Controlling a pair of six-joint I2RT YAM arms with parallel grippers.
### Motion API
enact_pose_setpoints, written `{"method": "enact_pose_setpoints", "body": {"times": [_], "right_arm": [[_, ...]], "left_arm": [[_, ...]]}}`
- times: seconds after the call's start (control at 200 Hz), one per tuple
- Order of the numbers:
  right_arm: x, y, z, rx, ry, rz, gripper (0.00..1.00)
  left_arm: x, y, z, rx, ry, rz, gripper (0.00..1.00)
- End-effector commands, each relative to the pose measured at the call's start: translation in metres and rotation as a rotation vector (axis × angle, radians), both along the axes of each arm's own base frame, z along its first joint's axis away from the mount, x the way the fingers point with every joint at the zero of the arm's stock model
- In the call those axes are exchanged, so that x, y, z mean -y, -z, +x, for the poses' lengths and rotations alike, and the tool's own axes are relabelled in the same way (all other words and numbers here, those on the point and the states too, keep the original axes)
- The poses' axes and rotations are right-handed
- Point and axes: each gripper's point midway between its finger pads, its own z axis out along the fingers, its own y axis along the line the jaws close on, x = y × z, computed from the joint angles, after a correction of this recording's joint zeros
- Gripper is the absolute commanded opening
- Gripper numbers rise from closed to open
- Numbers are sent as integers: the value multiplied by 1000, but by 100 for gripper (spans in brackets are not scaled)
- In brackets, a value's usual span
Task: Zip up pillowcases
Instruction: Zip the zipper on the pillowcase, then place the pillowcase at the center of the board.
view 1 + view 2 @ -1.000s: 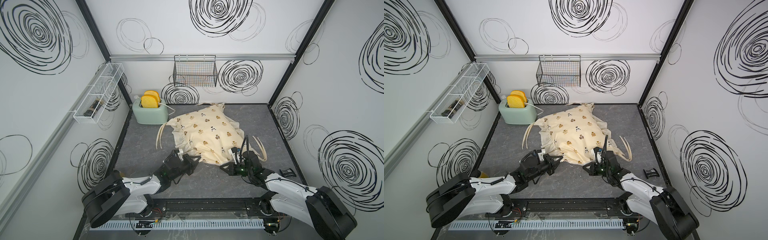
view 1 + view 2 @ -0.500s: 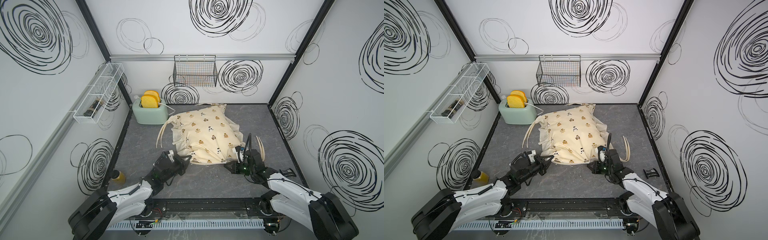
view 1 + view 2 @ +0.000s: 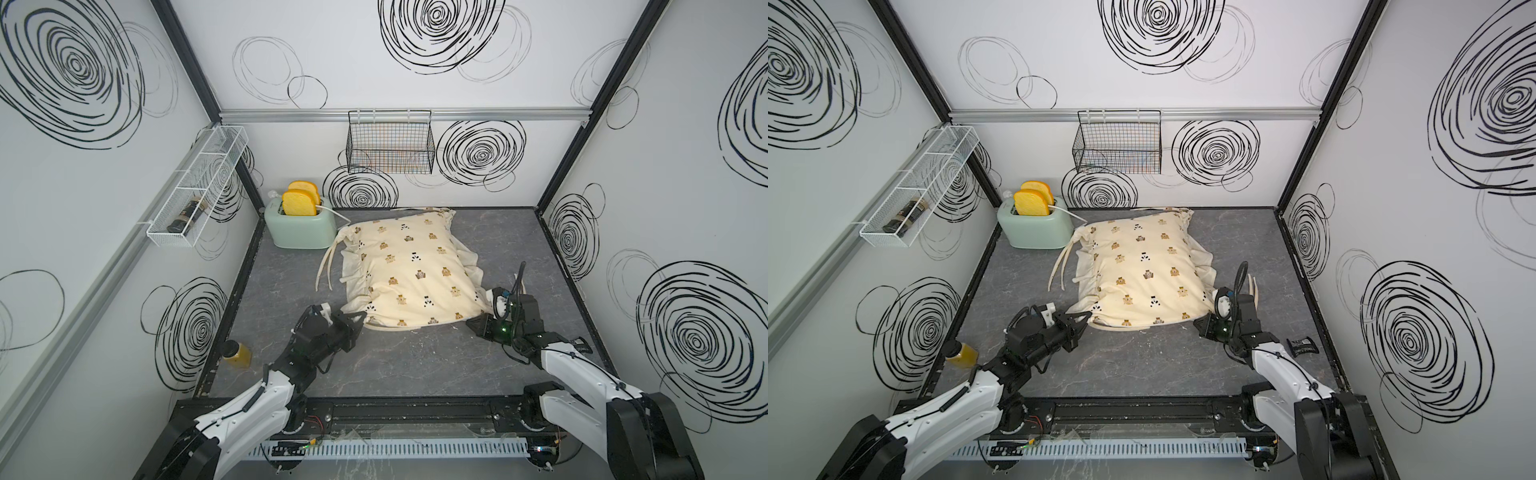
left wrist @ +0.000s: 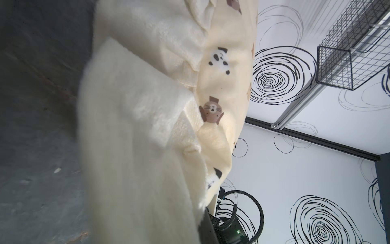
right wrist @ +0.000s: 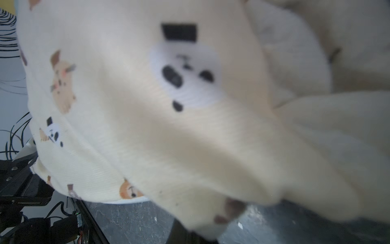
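Looking down in a top view, I have the pillowcase [image 3: 411, 266] lying mid-table. Its long axis runs far to near and leans a little right at the near end. The near short edge is stretched left to right between my two arms. The left gripper [image 3: 358, 323] sits at the near left ruffled corner and the right gripper [image 3: 471, 323] at the near right corner. Each arm is closest to its own corner, and the pillow lies beyond both.

Both top views show both sets of jaws closed, tips right against fabric. I judge each has a pinch of the pillowcase edge, though the contact itself is tiny from up here.

The cover looks plump and cream, dotted with bears and pandas. Its long ties [image 3: 326, 266] trail off the left side.

On the left wrist view, ruffle and printed cloth [image 4: 211, 109] fill the centre and hide the fingers almost completely.

The right wrist view is a blurred wall of cream fabric [image 5: 190, 131] pressed up close.

I can't make out a zipper or its pull in any view. My guess is it runs along that near edge, so I need to find it first.
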Motion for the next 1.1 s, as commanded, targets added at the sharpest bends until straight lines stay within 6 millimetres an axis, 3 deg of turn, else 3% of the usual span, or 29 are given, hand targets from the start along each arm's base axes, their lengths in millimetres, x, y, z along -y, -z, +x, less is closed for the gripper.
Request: {"method": "enact_pose_setpoints", "body": {"times": [0.0,0.335,0.625,0.71,0.735,0.82,0.981,1.096], "right_arm": [[12,-4,9,6,23,-49,0],[21,6,15,-35,32,-87,0],[20,1,17,-34,26,-87,1],[20,-4,18,-27,24,-90,6],[21,-5,17,-26,22,-95,11],[17,-14,15,-10,1,-77,42],[9,-37,18,52,-13,-61,79],[17,-60,42,178,39,-88,99]], "left_arm": [[-14,2,5,17,-34,26,0],[-29,5,10,10,-55,37,0],[-28,8,13,6,-42,78,0],[-29,8,13,7,-33,109,0],[-29,8,13,9,-29,126,3],[-33,5,16,20,-14,232,30],[-55,4,18,30,-25,487,80],[-71,-9,22,67,-48,659,98]]}}
